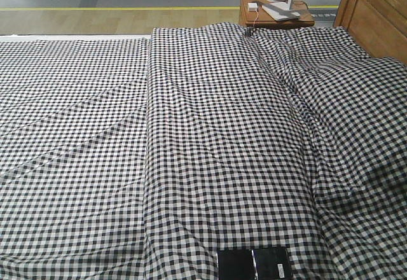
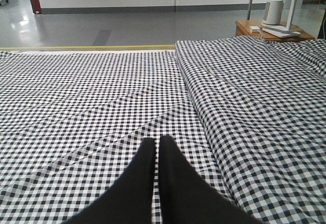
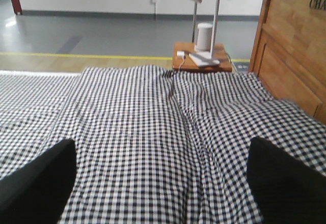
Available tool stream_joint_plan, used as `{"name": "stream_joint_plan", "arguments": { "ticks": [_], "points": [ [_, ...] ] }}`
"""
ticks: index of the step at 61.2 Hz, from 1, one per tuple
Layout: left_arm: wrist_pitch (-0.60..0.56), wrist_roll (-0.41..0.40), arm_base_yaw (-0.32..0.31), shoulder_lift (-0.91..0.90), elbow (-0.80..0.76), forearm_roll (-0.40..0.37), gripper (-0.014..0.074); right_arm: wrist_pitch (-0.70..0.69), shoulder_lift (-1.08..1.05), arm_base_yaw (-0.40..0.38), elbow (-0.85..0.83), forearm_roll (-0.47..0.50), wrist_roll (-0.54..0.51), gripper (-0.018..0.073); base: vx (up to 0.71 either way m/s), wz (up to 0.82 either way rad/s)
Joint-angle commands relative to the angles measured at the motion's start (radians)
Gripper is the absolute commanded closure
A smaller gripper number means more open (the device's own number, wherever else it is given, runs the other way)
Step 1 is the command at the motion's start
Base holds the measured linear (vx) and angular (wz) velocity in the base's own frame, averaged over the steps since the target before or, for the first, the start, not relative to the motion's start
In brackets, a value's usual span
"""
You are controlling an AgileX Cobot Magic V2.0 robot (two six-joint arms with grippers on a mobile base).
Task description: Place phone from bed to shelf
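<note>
One bed (image 1: 191, 133) fills almost the whole front view. Its black-and-white check cover is creased into long folds, with a raised ridge running from upper centre down to lower centre. A brown wooden headboard (image 1: 381, 13) occupies the upper right corner, and a small reddish-brown shelf (image 1: 305, 20) stands just beside it at the upper edge. The shelf appears in every view.

The phone (image 1: 241, 266) lies flat on the cover at the lower centre edge of the front view, partly cut off by the frame. It is well apart from both arms' visible fingertips and does not appear in either wrist view.

Handling assessment:
- The phone is judged light, stiff and thin.
- The glossy black face is likely slippery, and the centre crease suggests a fragile hinge line.
- The soft cover should give under a descending fingertip, which would help in getting below the low edge.
- Recommended hold: across the two long edges, to one side of the crease and clear of the white sticker.

The left tool (image 2: 155, 140) is clenched, its fingers pressed together with nothing between them. It hangs low over the cover at lower centre and points along the bed.

The right tool (image 3: 160, 147) is released and empty. Its fingers sit wide apart at the lower left and lower right, and it is aimed toward the shelf.
</note>
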Motion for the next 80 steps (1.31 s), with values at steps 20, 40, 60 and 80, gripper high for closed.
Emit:
{"name": "stream_joint_plan", "arguments": {
  "ticks": [20,40,60,80],
  "points": [
    [-0.065,-0.004,-0.005,-0.005,0.003,-0.009,0.0596,-0.01,0.158,-0.006,-0.084,-0.003,0.044,-0.003,0.0,0.0],
    [-0.065,-0.004,-0.005,-0.005,0.003,-0.009,0.0596,0.169,0.419,-0.006,-0.278,-0.003,0.135,-0.003,0.0,0.0],
    [-0.065,-0.004,-0.005,-0.005,0.003,-0.009,0.0596,0.373,0.569,-0.006,-0.472,-0.004,0.12,-0.003,0.0,0.0],
    [-0.065,-0.004,-0.005,-0.005,0.003,-0.009,0.0596,0.56,0.579,-0.127,-0.558,0.012,0.056,-0.003,0.0,0.0]
  ]
}}
